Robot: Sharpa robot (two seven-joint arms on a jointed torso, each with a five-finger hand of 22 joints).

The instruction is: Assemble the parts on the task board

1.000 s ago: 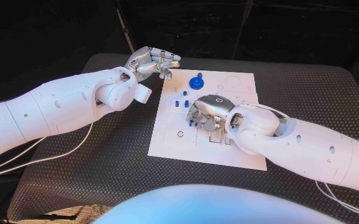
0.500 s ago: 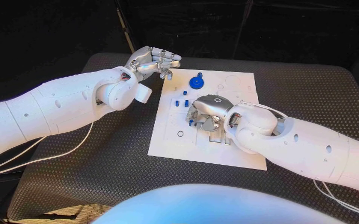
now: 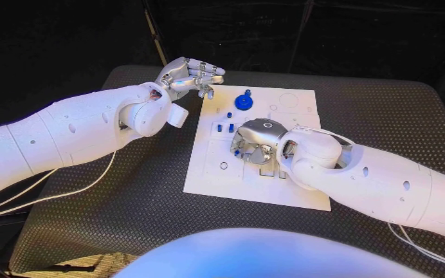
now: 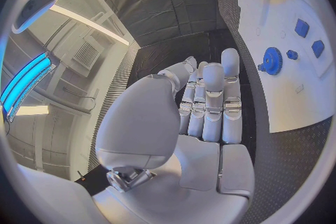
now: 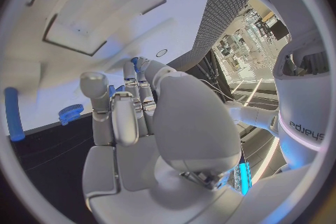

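Note:
The white task board (image 3: 287,191) lies in the middle of the table. My right hand (image 3: 255,139) bends down over the board's middle, and its fingertips (image 5: 131,70) close round a small blue part (image 3: 238,152). A blue gear (image 3: 243,103) and a blue peg (image 3: 247,92) sit near the far edge; the right wrist view shows the same gear (image 5: 68,113) and another, longer peg (image 5: 12,113). Small blue blocks (image 3: 224,127) stand left of my right hand. My left hand (image 3: 190,77) hovers off the board's far left corner, its fingers (image 4: 210,98) curled in on nothing.
The board has several empty slots and holes near its front edge (image 3: 269,175) and far right corner (image 3: 292,103). Black textured table (image 3: 371,117) surrounds it. In the left wrist view the gear (image 4: 271,60) and blue blocks (image 4: 309,38) lie beyond the fingers.
My right hand has shifted slightly to the left over the board, still bent down on the small blue part. The left hand has hardly moved.

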